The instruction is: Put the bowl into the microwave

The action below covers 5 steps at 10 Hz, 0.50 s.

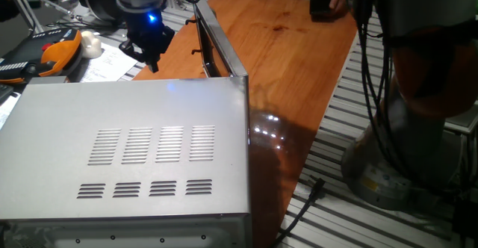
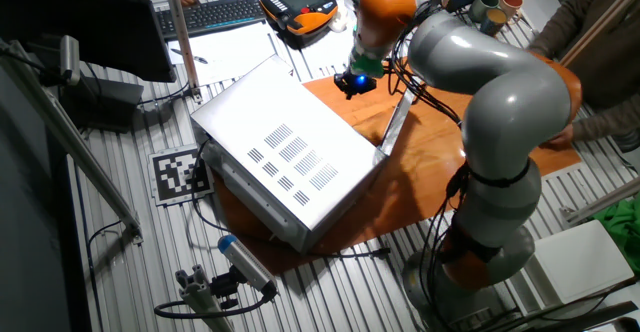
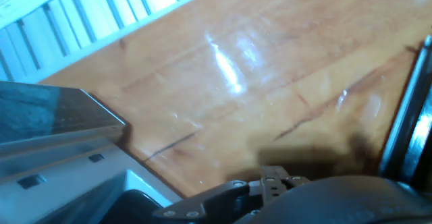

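Note:
The microwave point(image 1: 142, 158) fills the near left of one fixed view, a big silver box with vent slots on top. Its dark-framed door point(image 1: 215, 48) stands swung open over the wooden table. My gripper point(image 1: 151, 50), lit blue, hangs in front of the oven's opening, beside the door; it also shows in the other fixed view, gripper point(image 2: 354, 82) next to the microwave point(image 2: 290, 152). The fixed views do not show how its fingers stand. The bowl is hidden in both fixed views. In the hand view a dark rounded shape point(image 3: 331, 200) lies at the bottom edge; I cannot tell what it is.
The wooden table point(image 1: 291, 61) stretches right of the door. A white rounded lump point(image 1: 91, 44) and an orange pendant point(image 1: 60, 54) lie at the far left. A person's hands and a black object point(image 1: 321, 7) are at the far end. Cables point(image 1: 302, 203) trail off the table's front.

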{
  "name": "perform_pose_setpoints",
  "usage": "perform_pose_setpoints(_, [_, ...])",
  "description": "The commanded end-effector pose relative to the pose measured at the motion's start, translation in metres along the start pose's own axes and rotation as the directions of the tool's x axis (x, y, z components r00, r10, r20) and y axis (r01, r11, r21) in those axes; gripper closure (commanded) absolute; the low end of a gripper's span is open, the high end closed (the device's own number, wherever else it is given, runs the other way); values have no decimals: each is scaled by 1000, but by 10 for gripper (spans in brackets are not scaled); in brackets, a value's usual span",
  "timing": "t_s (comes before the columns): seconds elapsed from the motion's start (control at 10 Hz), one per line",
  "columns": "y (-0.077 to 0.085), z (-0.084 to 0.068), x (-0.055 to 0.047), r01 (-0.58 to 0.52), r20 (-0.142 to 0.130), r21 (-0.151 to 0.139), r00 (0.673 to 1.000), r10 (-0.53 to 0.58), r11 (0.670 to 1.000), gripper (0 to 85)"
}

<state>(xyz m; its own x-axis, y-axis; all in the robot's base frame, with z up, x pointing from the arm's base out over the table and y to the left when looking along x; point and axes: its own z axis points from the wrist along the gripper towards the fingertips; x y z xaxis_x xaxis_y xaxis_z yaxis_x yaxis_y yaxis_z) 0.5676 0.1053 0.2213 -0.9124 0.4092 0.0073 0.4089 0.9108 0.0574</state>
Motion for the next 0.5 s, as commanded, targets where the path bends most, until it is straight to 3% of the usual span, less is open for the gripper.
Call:
perform_pose_setpoints(0.0, [-2, -4, 0, -3, -21, 9, 1000, 3, 1000, 850])
perform_pose_setpoints(0.2, [-34, -51, 3, 10, -38, 12, 999, -9, 1000, 850])
perform_pose_setpoints(0.4, [-70, -87, -1, 33, -63, 11, 997, -32, 999, 850])
